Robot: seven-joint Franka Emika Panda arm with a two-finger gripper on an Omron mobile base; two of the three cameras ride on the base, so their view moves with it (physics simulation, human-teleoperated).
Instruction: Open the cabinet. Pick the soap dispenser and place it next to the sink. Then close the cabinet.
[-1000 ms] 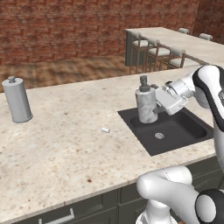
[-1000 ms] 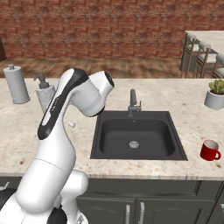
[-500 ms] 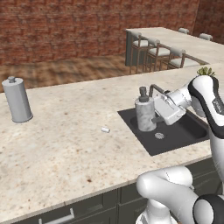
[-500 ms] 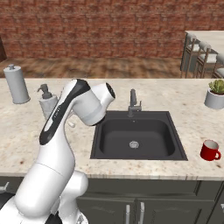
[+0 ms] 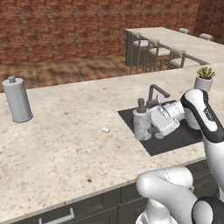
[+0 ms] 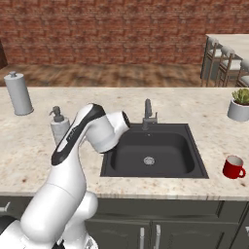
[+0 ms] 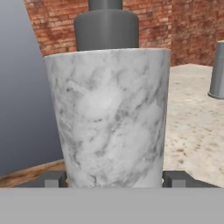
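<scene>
Gripping a marble-look soap dispenser (image 5: 141, 124) between its two dark fingertips, the tool (image 7: 114, 178) holds it upright at the left edge of the dark sink (image 6: 153, 153); whether the bottle's base touches the speckled bench (image 5: 65, 140) is hard to tell from here; a curved faucet (image 5: 155, 92) rises just behind it; a tall grey canister (image 5: 17, 99) stands well apart at the bench's far left; a red mug (image 6: 234, 167) sits right of the sink, near a potted plant (image 6: 240, 104).
</scene>
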